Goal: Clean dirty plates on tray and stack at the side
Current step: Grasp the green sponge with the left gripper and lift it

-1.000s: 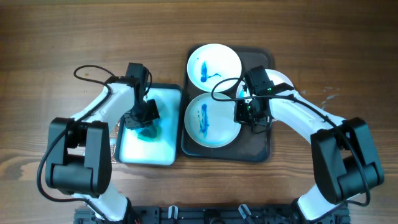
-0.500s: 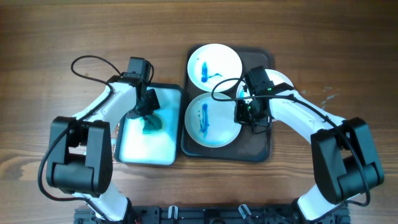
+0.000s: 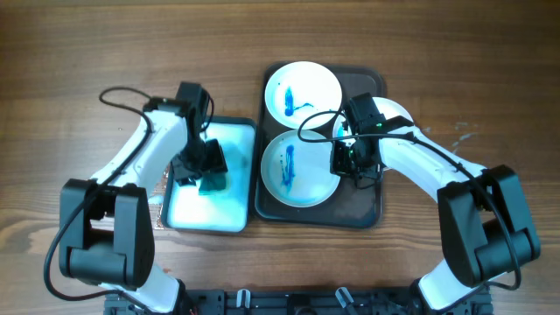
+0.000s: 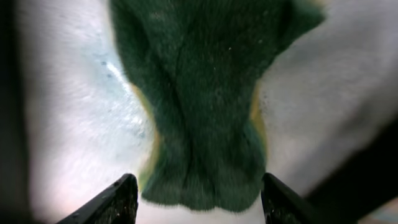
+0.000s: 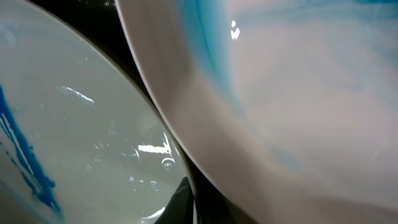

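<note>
Two white plates smeared with blue lie on the dark grey tray (image 3: 363, 210), the far plate (image 3: 301, 92) and the near plate (image 3: 293, 175). A third plate (image 3: 398, 112) shows partly under my right arm. My right gripper (image 3: 353, 164) is shut at the near plate's right rim. In the right wrist view a dark fingertip (image 5: 182, 202) rests against the rim of that near plate (image 5: 74, 143), with the third plate (image 5: 292, 93) close beside it. My left gripper (image 3: 203, 171) stands open over the teal sponge (image 4: 205, 93), one finger on either side and neither touching it.
The sponge (image 3: 213, 182) lies in a small white tray (image 3: 232, 140) with blue-tinted water, left of the dark tray. Bare wooden table (image 3: 455, 52) surrounds both trays. Cables loop above both arms.
My left gripper has opened and let go of the sponge, which now lies in the white tray. It also shifted slightly toward the front. The right arm has not moved.
</note>
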Action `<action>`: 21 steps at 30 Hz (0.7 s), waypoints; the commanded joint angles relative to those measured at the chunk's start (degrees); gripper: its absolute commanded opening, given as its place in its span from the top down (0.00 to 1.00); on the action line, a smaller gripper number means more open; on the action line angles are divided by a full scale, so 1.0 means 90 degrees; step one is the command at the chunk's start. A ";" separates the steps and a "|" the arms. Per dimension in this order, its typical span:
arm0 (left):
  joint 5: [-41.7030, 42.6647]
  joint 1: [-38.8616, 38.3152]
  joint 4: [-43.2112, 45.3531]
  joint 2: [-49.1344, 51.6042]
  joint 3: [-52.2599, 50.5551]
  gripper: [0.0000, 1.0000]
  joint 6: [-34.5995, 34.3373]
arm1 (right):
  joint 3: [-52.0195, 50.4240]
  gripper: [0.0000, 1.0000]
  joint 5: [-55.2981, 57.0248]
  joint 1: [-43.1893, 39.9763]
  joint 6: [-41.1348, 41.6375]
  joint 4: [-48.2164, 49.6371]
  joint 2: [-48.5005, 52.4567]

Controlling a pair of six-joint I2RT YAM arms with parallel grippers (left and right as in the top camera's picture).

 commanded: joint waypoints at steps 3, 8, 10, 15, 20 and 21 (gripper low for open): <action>0.0066 -0.0202 0.1292 -0.0039 -0.1141 0.96 -0.0158 | -0.0090 0.95 0.0529 -0.0024 0.0121 -0.0044 0.0189; -0.0457 -0.0202 0.0981 -0.0046 -0.0767 0.96 -0.0058 | -0.0090 0.95 0.0527 -0.0024 0.0124 -0.0046 0.0189; -0.0457 -0.0199 0.0359 -0.0046 -0.0250 0.77 -0.0058 | -0.0090 0.95 0.0527 -0.0024 0.0121 -0.0046 0.0189; -0.0563 -0.0202 -0.0342 -0.0041 0.0432 0.42 -0.0063 | -0.0090 0.95 0.0527 -0.0024 0.0119 -0.0073 0.0189; -0.1222 -0.0199 0.0639 -0.0032 -0.0515 0.45 -0.0393 | -0.0090 0.95 0.0529 -0.0024 0.0119 -0.0068 0.0189; -0.1243 -0.0187 0.1005 -0.0032 -0.0760 0.48 -0.0452 | -0.0090 0.94 0.0532 -0.0024 0.0109 -0.0056 0.0189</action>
